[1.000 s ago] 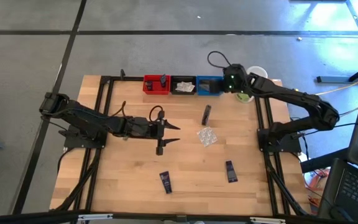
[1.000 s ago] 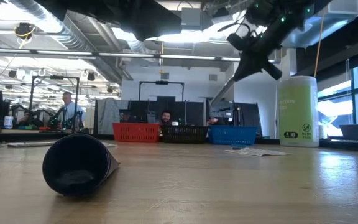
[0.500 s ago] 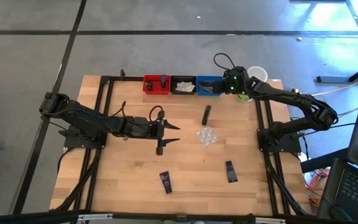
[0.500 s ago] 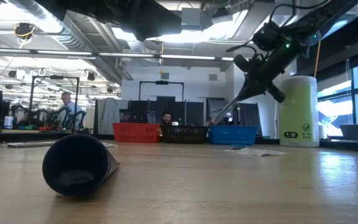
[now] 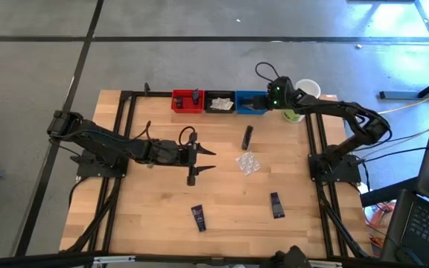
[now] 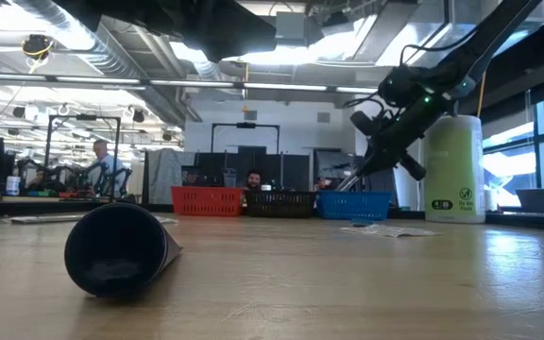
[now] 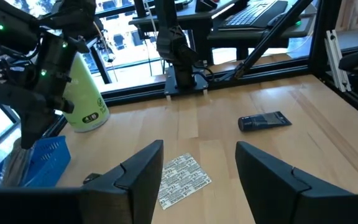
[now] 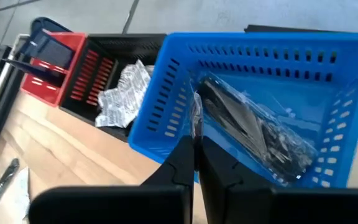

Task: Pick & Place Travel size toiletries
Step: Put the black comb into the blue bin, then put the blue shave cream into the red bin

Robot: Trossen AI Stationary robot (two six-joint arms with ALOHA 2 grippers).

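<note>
My right gripper point(image 5: 260, 105) point(image 8: 196, 147) hovers over the blue bin point(image 5: 249, 97), shut on a slim sachet point(image 8: 196, 118) that shows edge-on. Clear packets with dark contents point(image 8: 253, 127) lie in that bin. On the table lie a dark slim sachet point(image 5: 246, 136), a clear crinkly packet point(image 5: 248, 163) and two navy tubes point(image 5: 198, 217) point(image 5: 276, 205). My left gripper point(image 5: 205, 161) point(image 7: 199, 167) waits open above mid-table, left of the packet point(image 7: 180, 180), with nothing between its fingers. My right gripper pinches one end of the thin sachet point(image 8: 196, 132) between its two fingers point(image 8: 182, 158). The fingers slant down from the table's right toward the bin. The sachet sticks out past the fingertips over the blue bin's inside; whether its free end touches the bin I cannot tell.
A red bin point(image 5: 187, 100) and a black bin point(image 5: 220, 102) with crinkly packets point(image 8: 120, 93) stand left of the blue one at the far edge. A tall pale-green container point(image 6: 453, 170) stands right of the bins. Black frame rails point(image 5: 125, 134) run along both sides.
My right gripper has come down over the blue bin, tipping further down and rolling a little, and stays shut on the sachet. My left arm has kept still.
</note>
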